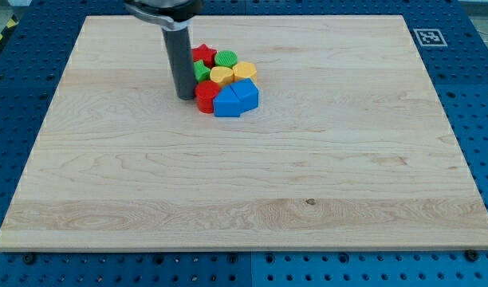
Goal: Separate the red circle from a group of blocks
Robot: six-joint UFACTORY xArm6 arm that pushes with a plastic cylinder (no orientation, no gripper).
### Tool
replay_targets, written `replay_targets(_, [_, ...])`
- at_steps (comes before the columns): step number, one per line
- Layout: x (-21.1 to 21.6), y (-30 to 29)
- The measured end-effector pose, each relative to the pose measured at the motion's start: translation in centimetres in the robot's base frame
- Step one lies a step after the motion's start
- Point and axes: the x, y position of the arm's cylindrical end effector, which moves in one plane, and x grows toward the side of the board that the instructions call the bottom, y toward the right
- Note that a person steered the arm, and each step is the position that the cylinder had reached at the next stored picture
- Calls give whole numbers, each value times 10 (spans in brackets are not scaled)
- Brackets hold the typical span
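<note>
One dark rod, with no jaws to open or close, stands with its tip [185,97] on the wooden board [244,175] just left of the red circle [206,96], at the cluster's lower-left edge. Packed against the circle are two blue blocks [236,100] to its right, a green block [201,72] and a yellow heart [221,76] above it, with a red star [203,54], a green circle [226,58] and a yellow block [245,72] beyond. Judged from this, the approach step is in hand, and the tip next needs to get between the circle and its neighbours to push it towards the view's bottom left
</note>
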Motion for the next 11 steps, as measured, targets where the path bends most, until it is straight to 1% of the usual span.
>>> replay_targets(2, [-6, 18])
replay_targets(4, [-6, 48])
replay_targets(5, [-6, 49])
replay_targets(11, [92, 40])
